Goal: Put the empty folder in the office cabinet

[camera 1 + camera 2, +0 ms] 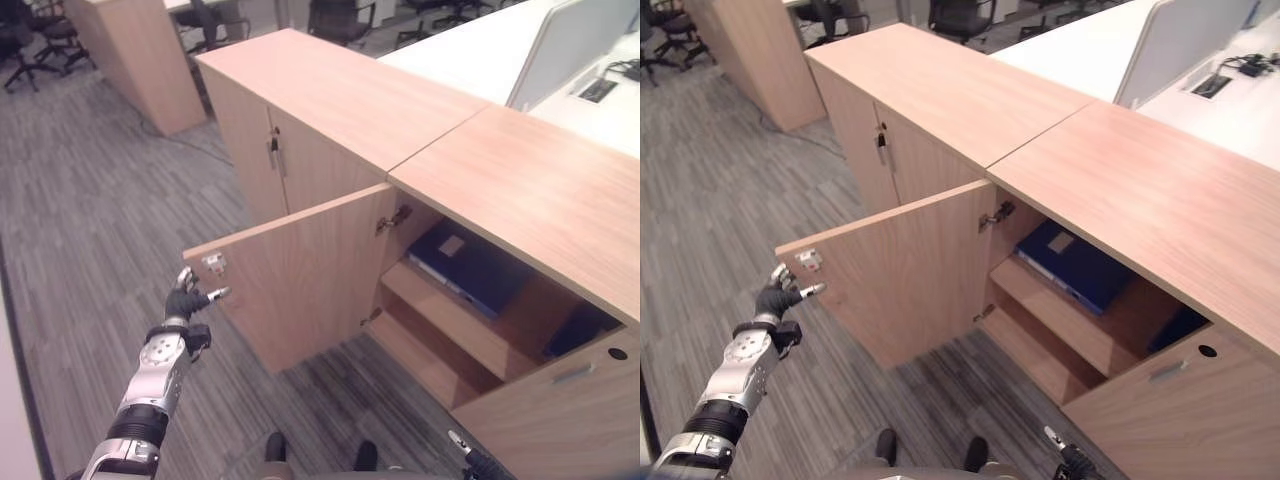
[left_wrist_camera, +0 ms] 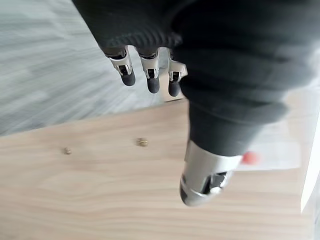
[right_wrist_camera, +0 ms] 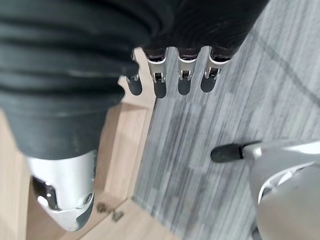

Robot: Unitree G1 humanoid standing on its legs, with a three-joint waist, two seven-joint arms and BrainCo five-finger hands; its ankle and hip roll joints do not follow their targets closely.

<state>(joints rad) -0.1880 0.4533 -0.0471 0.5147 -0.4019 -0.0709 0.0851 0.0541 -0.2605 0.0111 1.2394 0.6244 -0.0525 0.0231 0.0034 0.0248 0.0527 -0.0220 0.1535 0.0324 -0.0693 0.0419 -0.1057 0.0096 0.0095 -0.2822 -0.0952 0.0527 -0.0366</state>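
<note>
A dark blue folder (image 1: 470, 268) lies flat on the upper shelf inside the open office cabinet (image 1: 520, 190). The cabinet's left door (image 1: 300, 270) stands swung out toward me. My left hand (image 1: 183, 303) is open just off that door's free edge, by the small latch plate, fingers relaxed and holding nothing; its wrist view shows the fingers (image 2: 152, 82) above the door's wood. My right hand (image 1: 470, 458) sits low at the bottom edge by the right door, and its fingers (image 3: 182, 82) hang straight over the carpet, empty.
The cabinet's right door (image 1: 560, 410) is closed at the lower right. A closed cabinet (image 1: 330, 90) with a key in its lock adjoins on the left. Another wooden unit (image 1: 140, 60) and office chairs (image 1: 340, 18) stand behind. White desks (image 1: 480, 50) lie beyond the cabinet.
</note>
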